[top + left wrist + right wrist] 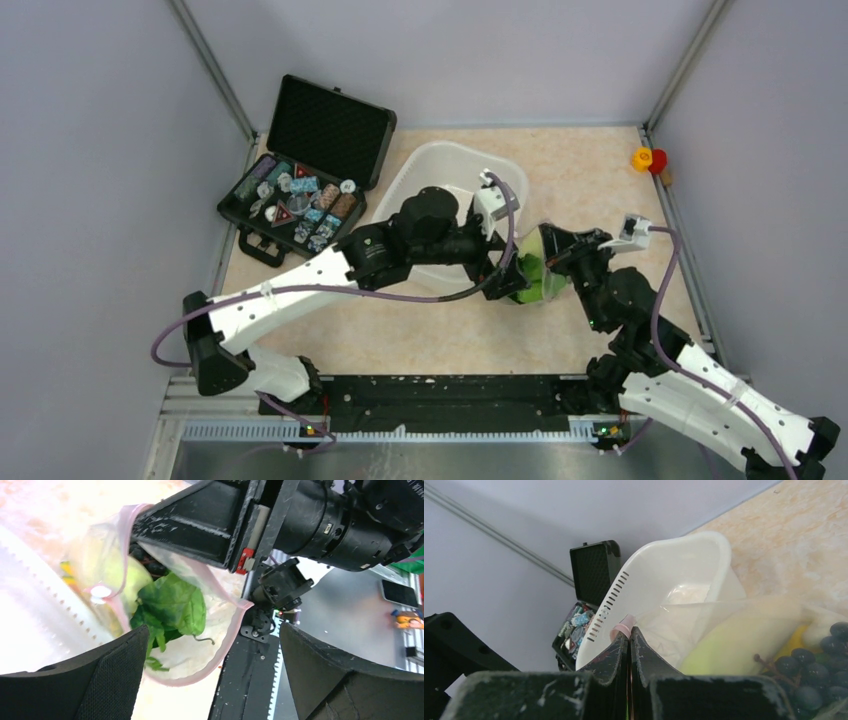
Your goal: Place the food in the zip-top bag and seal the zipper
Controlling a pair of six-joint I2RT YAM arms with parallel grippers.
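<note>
The zip-top bag (548,262) is held up off the table just right of the middle, its mouth open. My right gripper (629,630) is shut on the pinkish zipper strip (622,629) at the bag's rim; it shows as a black wedge (200,520) in the left wrist view. Inside the bag lie green bok choy leaves (175,605), dark grapes (814,665), a yellow pepper (795,639) and a pale long vegetable (734,640). The white slider tab (100,591) sits on the strip's far side. My left gripper (214,630) is open just outside the mouth, holding nothing.
A translucent white tub (440,175) stands behind the left arm. An open black case (300,195) of small trinkets sits at the back left. A red and yellow object (648,158) lies at the back right corner. Walls enclose the table on three sides.
</note>
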